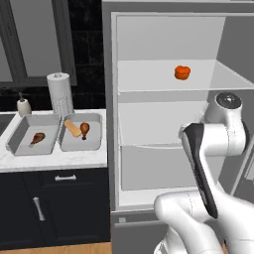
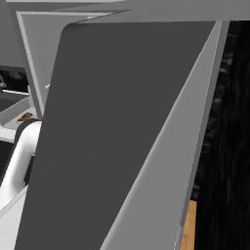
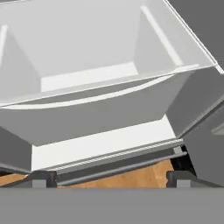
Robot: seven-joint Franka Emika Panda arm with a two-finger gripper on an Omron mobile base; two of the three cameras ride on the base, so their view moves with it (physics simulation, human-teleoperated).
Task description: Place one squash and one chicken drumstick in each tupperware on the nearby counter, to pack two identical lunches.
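On the white counter (image 1: 54,159) stand two pale grey tupperware tubs. The left tupperware (image 1: 20,135) holds one brown chicken drumstick (image 1: 37,138). In the right tupperware (image 1: 95,133) lie a tan elongated squash (image 1: 73,128) and a second drumstick (image 1: 85,129). The orange round squash (image 1: 182,72) sits on an upper shelf of the open fridge (image 1: 168,114). My gripper (image 3: 111,178) is open with nothing between its fingertips (image 3: 43,178). It faces the fridge's lower shelves and bottom drawer, high above the wooden floor.
A paper towel roll (image 1: 60,93) and a soap bottle (image 1: 23,105) stand behind the tubs. The open fridge door (image 2: 122,136) blocks most of the right base view. Dark cabinets with silver handles (image 1: 65,177) run under the counter.
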